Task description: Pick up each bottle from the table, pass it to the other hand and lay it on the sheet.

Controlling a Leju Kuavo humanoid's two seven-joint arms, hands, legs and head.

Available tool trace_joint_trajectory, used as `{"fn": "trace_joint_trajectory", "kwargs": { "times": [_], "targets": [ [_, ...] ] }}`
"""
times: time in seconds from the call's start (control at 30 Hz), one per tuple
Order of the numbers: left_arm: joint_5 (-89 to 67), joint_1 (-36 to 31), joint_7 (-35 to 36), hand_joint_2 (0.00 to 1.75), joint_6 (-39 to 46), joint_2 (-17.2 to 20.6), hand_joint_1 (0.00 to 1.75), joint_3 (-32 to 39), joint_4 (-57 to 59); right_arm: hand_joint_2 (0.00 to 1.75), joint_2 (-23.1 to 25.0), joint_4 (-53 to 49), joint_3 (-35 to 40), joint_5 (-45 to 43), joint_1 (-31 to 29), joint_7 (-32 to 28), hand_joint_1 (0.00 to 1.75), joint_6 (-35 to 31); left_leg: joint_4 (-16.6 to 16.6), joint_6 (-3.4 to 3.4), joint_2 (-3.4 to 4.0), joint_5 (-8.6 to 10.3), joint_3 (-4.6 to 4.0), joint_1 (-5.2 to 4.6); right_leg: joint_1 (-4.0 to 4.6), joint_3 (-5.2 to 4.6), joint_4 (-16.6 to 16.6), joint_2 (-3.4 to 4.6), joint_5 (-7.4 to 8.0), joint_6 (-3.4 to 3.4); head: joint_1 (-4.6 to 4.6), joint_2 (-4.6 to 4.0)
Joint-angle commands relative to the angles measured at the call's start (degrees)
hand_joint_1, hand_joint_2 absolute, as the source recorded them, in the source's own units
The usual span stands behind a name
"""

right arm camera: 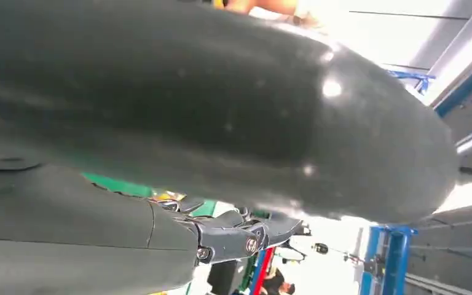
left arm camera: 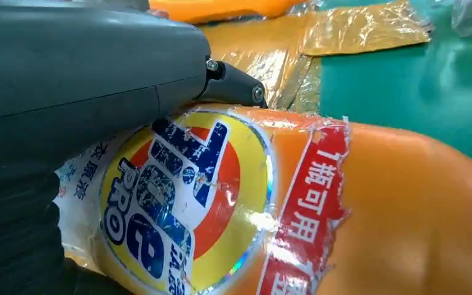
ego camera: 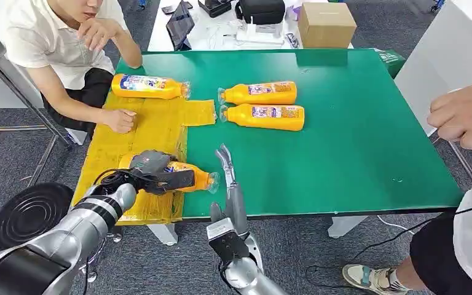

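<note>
My left hand (ego camera: 155, 170) grips an orange bottle (ego camera: 192, 178) lying on its side at the near edge of the yellow sheet (ego camera: 153, 126); its label fills the left wrist view (left arm camera: 184, 203). My right hand (ego camera: 227, 169) stands just right of the bottle's clear cap, fingers straight and apart, holding nothing. Another orange bottle (ego camera: 147, 86) lies at the sheet's far end. Two more bottles (ego camera: 259, 93) (ego camera: 264, 116) lie side by side on the green table (ego camera: 356, 141), right of the sheet.
A seated person rests a hand (ego camera: 120, 120) on the sheet's left part. A second person's hand (ego camera: 464, 117) hangs over the table's right edge. A cardboard box (ego camera: 326, 23) and devices sit on the white table behind. A black round object (ego camera: 27, 212) lies on the floor at left.
</note>
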Motion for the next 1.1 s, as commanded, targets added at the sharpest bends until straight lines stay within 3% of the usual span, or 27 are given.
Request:
{"fn": "trace_joint_trajectory", "kwargs": {
  "times": [0.03,0.7,0.9,1.03,1.1],
  "targets": [
    [1.7,-3.5,3.3,1.75,-4.8,-1.5,0.00,2.2,7.6,0.00,-0.8,6.4,1.9,-0.7,-2.5,0.0,0.00,0.0,-0.1,-0.04,0.08,-0.03,0.24,0.01,0.03,0.23,-0.1,0.02,-0.02,-0.09,-0.02,0.00],
    [3.8,-3.3,2.2,1.75,-5.3,-1.3,0.00,3.8,5.5,0.00,-0.9,6.8,1.9,-0.7,-2.3,0.0,0.00,0.0,0.0,-0.02,0.06,-0.01,0.08,0.00,0.01,0.07,0.0,0.01,0.00,-0.04,0.00,0.00],
    [5.0,-4.3,-1.2,1.75,-5.1,-0.8,0.00,3.6,2.2,0.00,-1.3,6.4,2.1,-0.2,-1.9,0.0,0.00,-0.5,0.0,-0.05,0.01,-0.03,0.12,0.04,0.06,0.14,0.0,-0.07,-0.05,-0.10,0.00,0.00],
    [7.9,-1.7,-2.6,1.75,2.6,-0.4,0.00,6.6,-4.2,0.00,-1.5,4.6,1.0,2.1,-1.0,0.0,0.00,-1.0,0.0,-0.04,0.00,-0.03,0.12,0.03,0.04,0.12,0.0,-0.04,-0.03,-0.08,0.00,0.00],
    [12.2,1.0,-0.9,1.75,8.0,-1.1,0.00,11.6,-7.9,0.00,-1.5,2.1,0.2,6.0,-0.3,0.0,0.00,-1.0,0.0,-0.04,0.00,-0.04,0.14,0.02,0.04,0.14,0.0,-0.04,-0.05,-0.09,-0.02,0.00]
  ]
}}
